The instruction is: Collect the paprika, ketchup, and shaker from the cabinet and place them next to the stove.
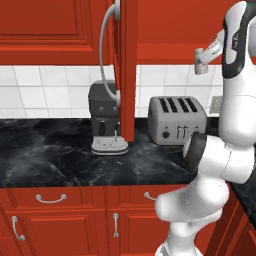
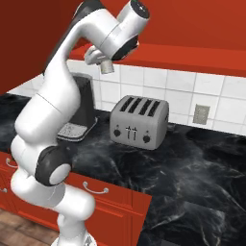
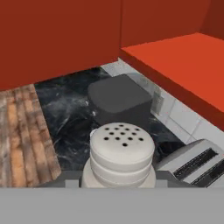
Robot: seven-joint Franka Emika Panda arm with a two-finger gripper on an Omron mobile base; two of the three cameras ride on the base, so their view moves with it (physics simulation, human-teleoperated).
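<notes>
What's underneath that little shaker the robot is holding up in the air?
Below the shaker, held in the gripper, is the black marble counter in front of the toaster, with the dark coffee machine farther off to the left. The shaker's body covers whatever lies straight beneath it.

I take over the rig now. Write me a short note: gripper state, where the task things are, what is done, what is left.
Gripper: shut on the shaker, held high in the air in front of the cabinet, above the counter near the toaster.
Cabinet door: open.
Done: shaker is out of the cabinet.
Left: set the shaker beside the stove. Paprika, ketchup and stove are not in these pictures, so check their state yourself.
</notes>
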